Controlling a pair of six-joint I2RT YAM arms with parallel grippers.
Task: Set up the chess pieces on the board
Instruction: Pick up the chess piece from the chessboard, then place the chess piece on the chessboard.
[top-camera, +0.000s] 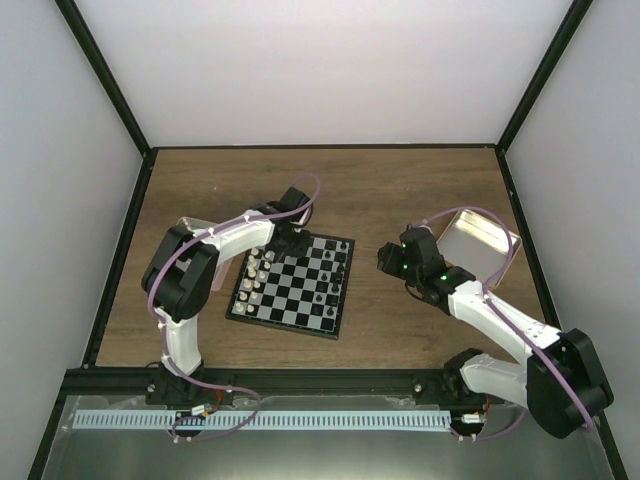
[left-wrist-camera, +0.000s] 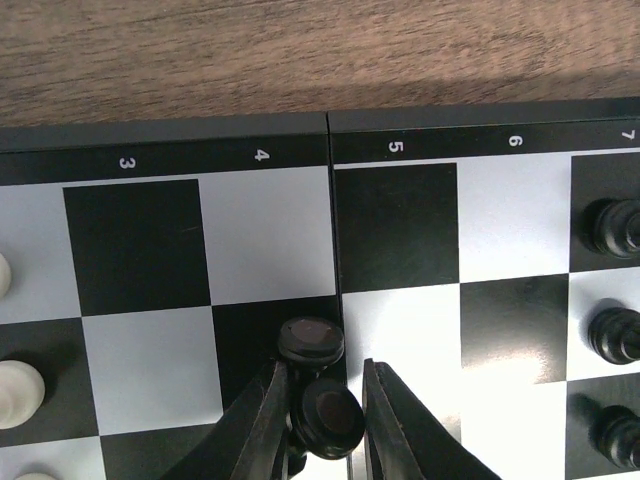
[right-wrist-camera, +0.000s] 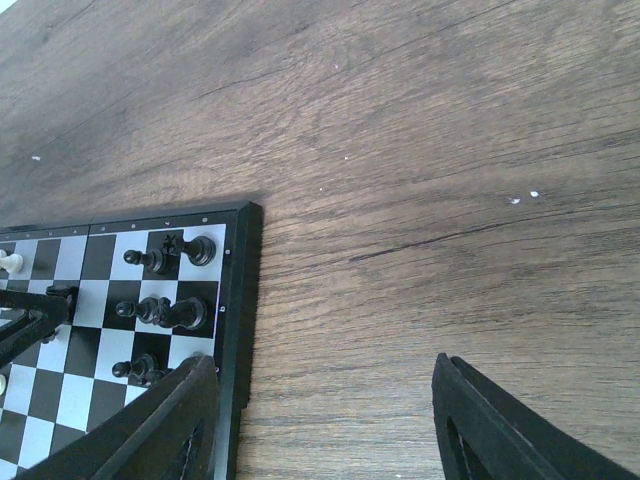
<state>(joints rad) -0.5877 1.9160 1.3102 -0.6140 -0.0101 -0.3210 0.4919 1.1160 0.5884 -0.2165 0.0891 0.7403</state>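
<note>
Board (top-camera: 296, 287) black-white checked; tiny black, cream pieces (left-wrist-camera: 615, 226).

I see the board (top-camera: 290, 300) lying flat mid-table, slightly turned, with black and white checks and a black border. Cream pieces (top-camera: 256, 275) stand upright along its left side and black pieces (top-camera: 337, 265) along its right. One black piece (left-wrist-camera: 326, 415) is by the centre fold; another dark round top touches it.
</note>
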